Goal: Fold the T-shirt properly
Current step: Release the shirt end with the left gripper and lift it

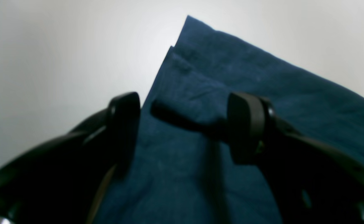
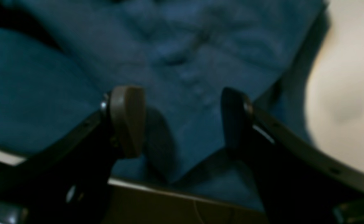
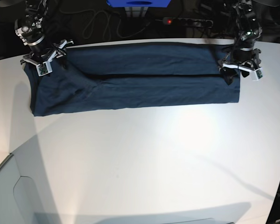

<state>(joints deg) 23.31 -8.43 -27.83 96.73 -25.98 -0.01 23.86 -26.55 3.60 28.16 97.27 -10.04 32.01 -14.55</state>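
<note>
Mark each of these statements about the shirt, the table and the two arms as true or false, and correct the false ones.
1. The T-shirt lies as a long band across the far part of the white table. True.
2. The left gripper is clamped on a bunch of cloth. False: its jaws stand apart over the shirt's edge, with nothing pinched between them.
3. The two arms are at opposite ends of the shirt. True.
4. The right gripper hovers over bare table, away from the shirt. False: blue cloth fills the gap between its open jaws.
5. A second garment lies on the near half of the table. False: the only garment seen is the blue shirt.
</note>
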